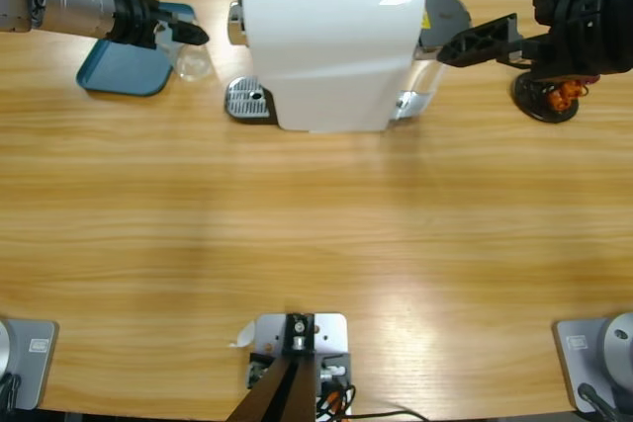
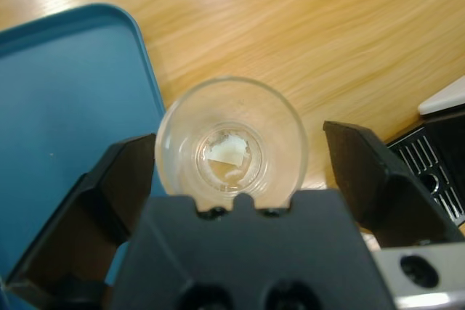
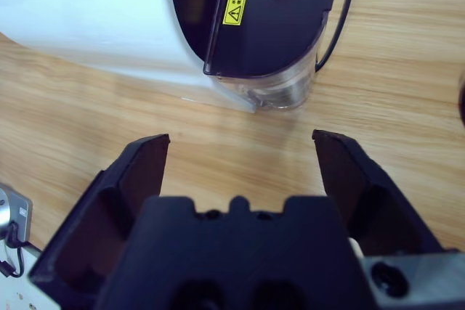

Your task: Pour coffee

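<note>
A small clear drinking glass (image 2: 231,143) stands upright between the spread jaws of my left gripper (image 2: 241,134). It rests on the wood beside the blue tray (image 2: 65,121). Only a pale patch shows at its bottom; the coffee is out of view. In the high view the glass (image 1: 194,60) and left gripper (image 1: 188,37) are at the upper left, left of the white coffee machine (image 1: 331,46). My right gripper (image 1: 453,50) is open and holds nothing, level with the machine's dark rear tank (image 3: 261,19).
The machine's metal drip grate (image 1: 247,101) sticks out on its left side, close to the glass. A black capsule stand (image 1: 547,98) with orange capsules sits under the right arm. A black cable (image 3: 338,27) runs behind the machine.
</note>
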{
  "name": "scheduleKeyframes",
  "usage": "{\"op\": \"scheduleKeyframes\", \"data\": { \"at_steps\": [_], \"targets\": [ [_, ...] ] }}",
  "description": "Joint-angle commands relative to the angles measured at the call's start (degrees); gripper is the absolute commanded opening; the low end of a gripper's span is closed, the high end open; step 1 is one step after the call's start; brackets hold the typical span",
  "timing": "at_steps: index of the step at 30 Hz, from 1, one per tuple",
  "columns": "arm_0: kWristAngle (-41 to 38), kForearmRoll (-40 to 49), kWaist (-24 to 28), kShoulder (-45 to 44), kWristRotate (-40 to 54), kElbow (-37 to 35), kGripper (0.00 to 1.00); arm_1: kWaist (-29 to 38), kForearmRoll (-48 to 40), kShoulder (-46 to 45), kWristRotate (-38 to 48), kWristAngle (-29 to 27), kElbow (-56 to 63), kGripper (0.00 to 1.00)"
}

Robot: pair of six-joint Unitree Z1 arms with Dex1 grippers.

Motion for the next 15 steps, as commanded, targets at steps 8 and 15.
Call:
{"op": "scheduleKeyframes", "data": {
  "at_steps": [8, 15],
  "targets": [
    [-3.3, -0.9, 0.1, 4.4, 0.5, -1.1, 0.854, -1.6, -1.3, 3.7, -1.5, 1.9, 0.5, 0.885],
    [-4.7, -0.8, 0.5, 4.7, 1.6, -0.4, 0.622, -1.6, -1.4, 3.7, -1.5, 2.0, 1.1, 0.885]
  ]
}}
